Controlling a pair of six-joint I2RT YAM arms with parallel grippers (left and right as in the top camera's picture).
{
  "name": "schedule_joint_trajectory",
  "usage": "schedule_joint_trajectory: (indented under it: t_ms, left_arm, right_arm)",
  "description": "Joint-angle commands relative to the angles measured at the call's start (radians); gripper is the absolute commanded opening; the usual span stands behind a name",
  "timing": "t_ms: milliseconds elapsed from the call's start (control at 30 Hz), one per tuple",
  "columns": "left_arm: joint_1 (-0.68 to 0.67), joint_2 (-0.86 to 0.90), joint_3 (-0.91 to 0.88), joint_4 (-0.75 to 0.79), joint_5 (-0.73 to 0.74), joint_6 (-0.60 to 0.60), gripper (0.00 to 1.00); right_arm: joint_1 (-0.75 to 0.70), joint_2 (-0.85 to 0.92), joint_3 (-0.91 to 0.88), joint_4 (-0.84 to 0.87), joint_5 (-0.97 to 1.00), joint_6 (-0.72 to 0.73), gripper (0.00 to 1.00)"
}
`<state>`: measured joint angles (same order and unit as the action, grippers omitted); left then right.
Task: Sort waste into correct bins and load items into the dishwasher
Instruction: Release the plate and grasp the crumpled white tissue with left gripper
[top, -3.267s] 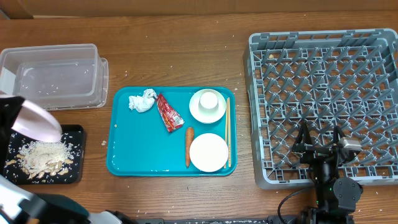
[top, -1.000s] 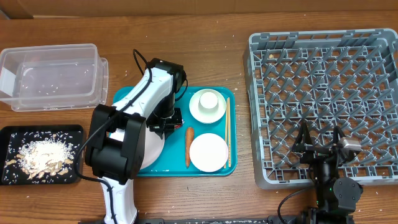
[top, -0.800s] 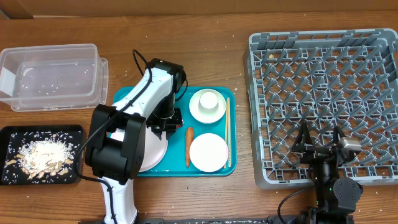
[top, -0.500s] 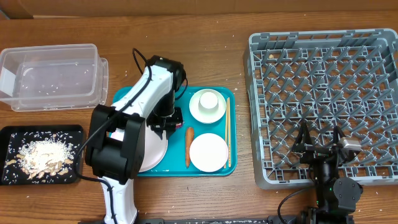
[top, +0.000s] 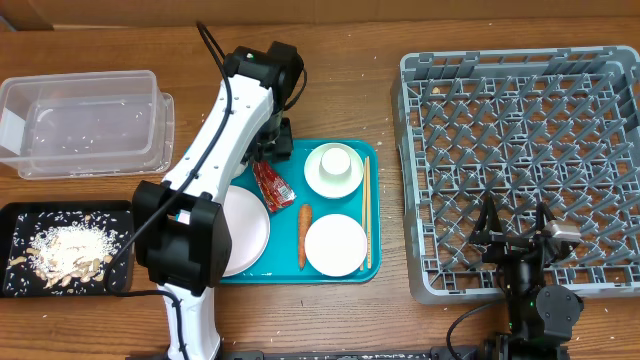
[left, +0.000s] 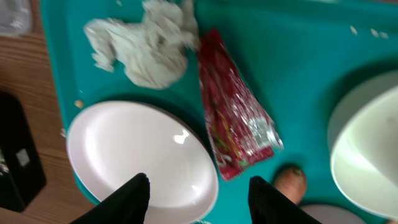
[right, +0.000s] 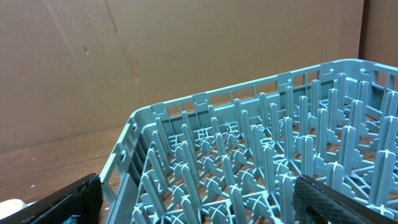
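Left gripper (left: 199, 200) parted, empty, above wrapper's top end; plate flat on teal tray (left: 292, 50); wrapper (left: 239, 134) just beside rim, tissue (left: 146, 50) near; risk: reaching for wrapper clips plate rim, drags both; right gripper (right: 198, 202) wide, empty, by dish rack (right: 249, 162).

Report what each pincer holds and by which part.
Nothing is held. The left pincer hangs open above the wrapper's top end. The right pincer is open and empty over the rack.
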<state>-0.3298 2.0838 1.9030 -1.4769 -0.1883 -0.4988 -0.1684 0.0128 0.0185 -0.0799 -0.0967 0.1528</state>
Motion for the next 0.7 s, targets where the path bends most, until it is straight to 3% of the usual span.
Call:
schedule_joint_trajectory:
  t_ms: [0, 267, 433, 667]
  left_arm:
    - [0.054, 0.009, 0.018, 0.022, -0.117, -0.002, 0.51]
    - [0.195, 0.009, -0.009, 0.072, -0.08, 0.059, 0.38]
    - [0.219, 0.009, -0.075, 0.156, 0.006, 0.19, 0.38]
    - [0.215, 0.009, -0.129, 0.246, 0.006, 0.383, 0.42]
  right_arm:
    - [-0.001, -0.01, -0.011, 0.004, 0.006, -0.004, 1.0]
    - [-0.001, -0.01, -0.011, 0.005, 0.006, -0.004, 1.0]
    - [-0.001, -0.01, -0.011, 0.004, 0.006, -0.004, 1.0]
    - [-0.001, -0.01, -0.011, 0.004, 0.006, -0.004, 1.0]
